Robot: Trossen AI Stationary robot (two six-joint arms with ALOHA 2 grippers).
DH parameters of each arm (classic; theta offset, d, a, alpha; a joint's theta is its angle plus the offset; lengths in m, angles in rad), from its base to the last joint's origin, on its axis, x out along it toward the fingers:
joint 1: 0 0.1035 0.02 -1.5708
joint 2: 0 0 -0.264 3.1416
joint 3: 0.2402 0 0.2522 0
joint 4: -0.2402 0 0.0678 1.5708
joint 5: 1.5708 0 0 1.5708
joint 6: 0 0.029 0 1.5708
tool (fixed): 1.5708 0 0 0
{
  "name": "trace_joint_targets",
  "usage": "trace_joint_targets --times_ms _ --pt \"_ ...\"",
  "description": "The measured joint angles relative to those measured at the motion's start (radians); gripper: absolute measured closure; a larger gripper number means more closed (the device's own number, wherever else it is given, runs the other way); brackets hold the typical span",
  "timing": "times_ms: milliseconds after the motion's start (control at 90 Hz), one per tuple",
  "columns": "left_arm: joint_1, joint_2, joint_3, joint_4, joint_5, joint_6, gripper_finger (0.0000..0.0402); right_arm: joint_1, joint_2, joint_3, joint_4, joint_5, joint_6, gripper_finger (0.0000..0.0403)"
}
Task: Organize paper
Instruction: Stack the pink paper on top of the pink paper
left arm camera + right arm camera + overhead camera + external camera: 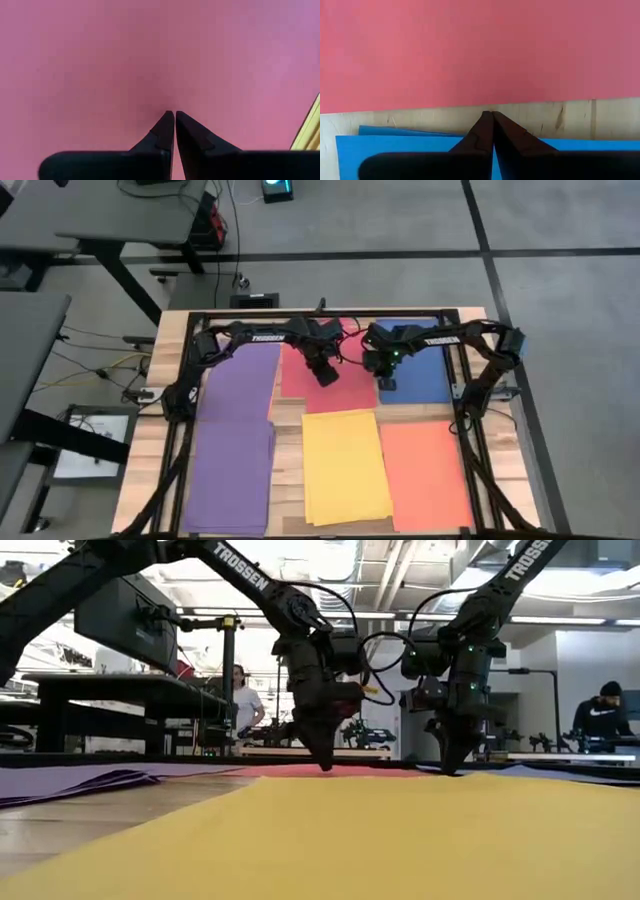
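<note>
Red paper sheets (pixel 318 370) lie far-centre on the wooden table (pixel 288 430), directly under the left gripper (pixel 326 379), whose clenched fingertips press on them. The right gripper (pixel 386 383), also clenched and holding nothing, sits at the left edge of the blue paper sheets (pixel 420 370). Judged best practice: keep light downward pressure and drag slowly, so sheets slide without buckling.

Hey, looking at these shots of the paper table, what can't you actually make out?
- How many sheets lie in the purple stack: too thin to count from the high view.
- The blue paper in the right wrist view: largely covered by the right claw.
</note>
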Motion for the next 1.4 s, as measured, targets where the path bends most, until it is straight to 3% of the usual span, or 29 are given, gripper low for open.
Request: trace_joint_targets --times_ms 444,567,689,1044,1267,1400 --pt "-0.036 0.0 -0.034 0.081 -0.131 -0.011 0.0401 0.0 0.002 0.0 0.015 0.0 -0.008 0.0403" --pt "-0.055 0.004 -0.034 0.19 -0.126 -0.064 0.0401 0.0 0.002 -0.001 0.017 -0.001 -0.008 0.0403" --pt "-0.076 0.005 0.006 0.2 -0.102 -0.114 0.0401 -0.002 0.002 0.0 0.018 -0.001 -0.008 0.0403" --pt "-0.068 -0.029 0.148 -0.244 -0.148 0.043 0.0401 -0.002 0.002 0.0 0.016 0.0 -0.005 0.0403" --pt "-0.061 -0.086 0.139 -0.399 -0.259 0.18 0.0401 -0.002 0.002 0.0 0.017 -0.001 0.027 0.0403" --pt "-0.032 -0.12 0.03 -0.447 -0.258 0.292 0.0401 -0.002 0.003 0.0 0.019 -0.001 0.026 0.0403"
